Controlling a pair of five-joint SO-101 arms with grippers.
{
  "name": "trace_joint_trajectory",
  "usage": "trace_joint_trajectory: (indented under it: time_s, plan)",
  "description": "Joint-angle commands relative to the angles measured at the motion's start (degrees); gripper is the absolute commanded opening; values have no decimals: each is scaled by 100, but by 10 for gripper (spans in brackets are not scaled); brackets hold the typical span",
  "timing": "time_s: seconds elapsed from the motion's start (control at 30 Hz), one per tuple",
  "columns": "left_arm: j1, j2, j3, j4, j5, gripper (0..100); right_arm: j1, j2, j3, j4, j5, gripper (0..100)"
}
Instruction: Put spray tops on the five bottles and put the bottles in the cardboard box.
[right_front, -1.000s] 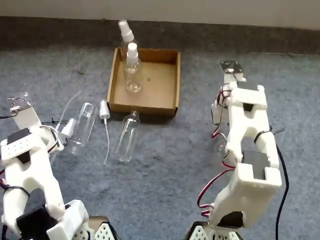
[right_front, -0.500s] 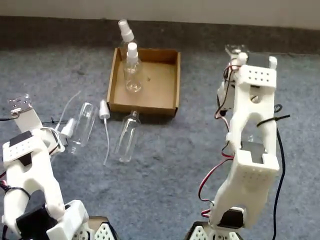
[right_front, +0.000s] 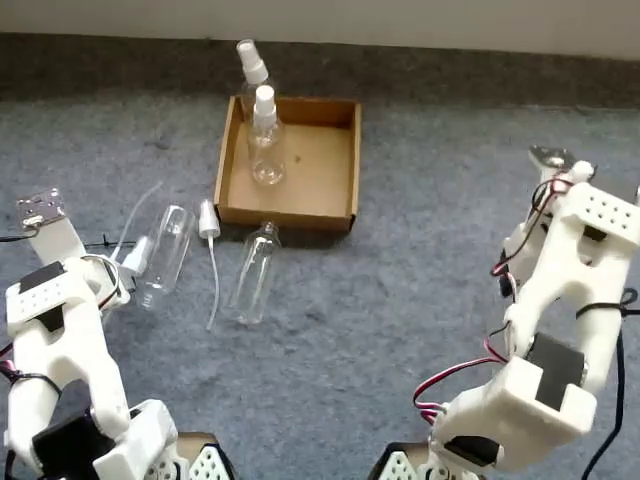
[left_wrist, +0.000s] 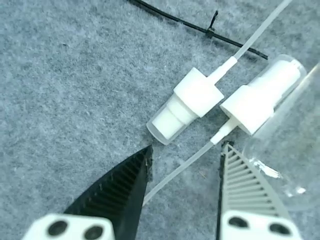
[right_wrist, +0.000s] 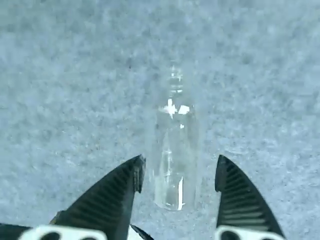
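Observation:
A cardboard box (right_front: 322, 170) sits at the back middle of the grey carpet. One capped bottle (right_front: 266, 140) stands inside it, and another capped bottle (right_front: 251, 72) stands in its back left corner. In front of the box lie an uncapped bottle (right_front: 255, 272), a loose spray top (right_front: 209, 219) and a second clear bottle (right_front: 168, 255). My left gripper (left_wrist: 186, 150) hangs open over a loose spray top (left_wrist: 192, 96) and a second spray top (left_wrist: 261, 97) beside a bottle (left_wrist: 295, 155). My right gripper (right_wrist: 179, 162) is open around an uncapped clear bottle (right_wrist: 175, 145) lying on the carpet.
A thin black cable tie (left_wrist: 200, 27) lies on the carpet beyond the spray tops. The left arm (right_front: 55, 320) stands at the front left and the right arm (right_front: 560, 300) at the far right. A dark strip runs along the carpet's far edge.
The right arm has swung from the middle right to the far right of the table. The left arm shifted only slightly. The bottles and box stayed put.

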Motion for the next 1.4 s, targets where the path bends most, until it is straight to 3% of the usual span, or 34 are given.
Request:
trace_joint_trajectory:
  time_s: [0.0, 0.37, 0.57, 0.77, 1.03, 1.27, 1.37]
  plan:
    - [101, -110, -13, -79, 18, 209, 84, -303, 629, -567, 158, 192]
    - [101, -84, -13, -79, 18, 208, -189, -295, 2281, -2387, 158, 187]
    - [101, -75, -13, -79, 18, 208, -752, -145, 2290, -2835, -158, 63]
    - [92, -75, -4, -79, 18, 208, -1279, 884, 497, -2870, -712, 49]
    - [92, -75, -4, -79, 18, 207, -1613, 3020, -2712, -1631, -932, 51]
    - [101, -75, -4, -79, 26, 207, -1657, 4136, -4848, -66, -941, 200]
    - [101, -75, -4, -79, 26, 207, -1666, 4338, -5648, 356, -941, 212]
